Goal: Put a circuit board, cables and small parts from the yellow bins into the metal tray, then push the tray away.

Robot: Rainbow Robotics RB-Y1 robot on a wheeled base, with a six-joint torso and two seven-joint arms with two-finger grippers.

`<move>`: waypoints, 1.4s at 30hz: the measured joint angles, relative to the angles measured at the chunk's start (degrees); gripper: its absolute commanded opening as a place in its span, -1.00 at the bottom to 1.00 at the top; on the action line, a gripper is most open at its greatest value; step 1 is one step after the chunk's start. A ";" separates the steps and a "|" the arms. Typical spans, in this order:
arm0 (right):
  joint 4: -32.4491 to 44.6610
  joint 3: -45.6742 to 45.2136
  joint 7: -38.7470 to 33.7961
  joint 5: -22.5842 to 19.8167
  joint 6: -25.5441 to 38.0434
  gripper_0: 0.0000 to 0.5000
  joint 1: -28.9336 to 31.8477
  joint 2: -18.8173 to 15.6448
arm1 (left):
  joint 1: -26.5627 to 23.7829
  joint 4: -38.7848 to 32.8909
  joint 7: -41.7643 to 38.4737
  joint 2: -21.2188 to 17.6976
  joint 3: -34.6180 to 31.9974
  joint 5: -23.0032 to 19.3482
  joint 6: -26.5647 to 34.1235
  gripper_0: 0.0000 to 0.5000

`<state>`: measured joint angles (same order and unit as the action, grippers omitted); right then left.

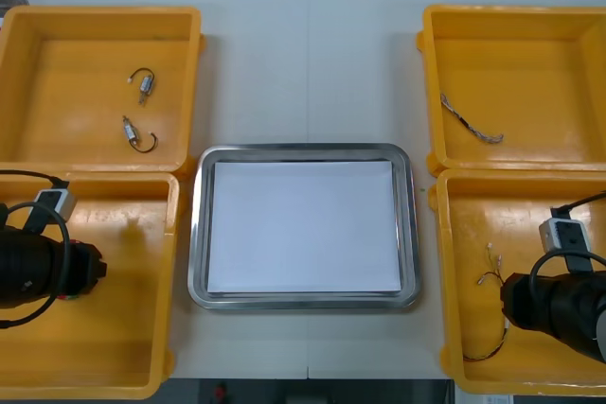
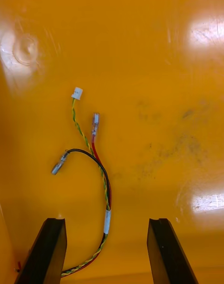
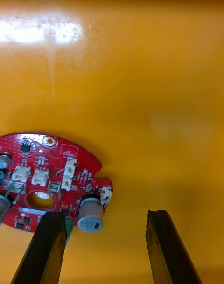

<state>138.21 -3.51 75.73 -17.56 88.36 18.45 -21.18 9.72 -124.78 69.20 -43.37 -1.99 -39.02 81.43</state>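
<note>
Yellow bins (image 1: 95, 12), left tool (image 3: 105, 215), right tool (image 2: 106, 221) spread

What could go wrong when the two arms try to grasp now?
The left gripper is open, but the circuit board lies partly under one finger, not between the two; closing may only push it aside.
The right gripper is open over the thin cable, which lies flat on the bin floor near one finger; the fingers may slip over it or catch one strand.
</note>
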 measured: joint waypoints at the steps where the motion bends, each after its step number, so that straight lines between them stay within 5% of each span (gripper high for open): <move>1: -0.48 0.01 0.00 -0.16 -0.80 1.00 0.42 0.01 | 0.00 0.44 0.00 0.00 0.42 0.17 -0.57 1.00; 21: -9.89 4.43 -0.12 -0.18 -10.18 1.00 2.50 0.03 | 1.03 2.64 0.00 0.03 2.59 2.72 -5.56 1.00; 22: -9.89 4.55 -0.22 0.02 -10.18 1.00 2.63 0.03 | 1.03 2.65 0.00 0.03 2.62 2.75 -5.61 0.84; 25: -9.89 4.67 -1.91 0.34 -10.19 1.00 2.93 0.03 | 1.04 2.66 0.00 0.03 2.63 2.80 -5.92 -0.78; 26: -9.89 4.67 -2.24 0.39 -10.20 1.00 3.00 0.03 | 1.06 2.67 0.00 0.03 2.63 2.81 -6.07 -0.98; 34: -9.88 4.68 -2.39 0.40 -10.45 1.00 3.48 0.03 | 1.13 2.80 0.01 0.03 2.67 2.89 -6.33 -1.00; 36: -9.88 4.68 -2.39 0.39 -10.45 0.29 3.48 0.03 | 1.13 2.80 0.01 0.03 2.67 2.92 -6.33 -1.00; 37: -9.88 4.68 -2.39 0.39 -10.45 -0.53 3.49 0.03 | 1.13 2.81 0.01 0.03 2.67 2.93 -6.33 -1.00; 38: -9.88 4.68 -2.39 0.38 -10.45 -1.00 3.50 0.03 | 1.13 2.81 0.01 0.03 2.67 2.93 -6.33 -1.00; 42: -9.88 4.69 -2.39 0.30 -10.45 -1.00 3.58 0.03 | 1.13 2.80 0.02 0.03 2.66 2.93 -6.33 -1.00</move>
<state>128.33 1.18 73.33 -17.26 77.90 22.04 -21.15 10.85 -121.98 69.21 -43.33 0.68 -36.08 75.11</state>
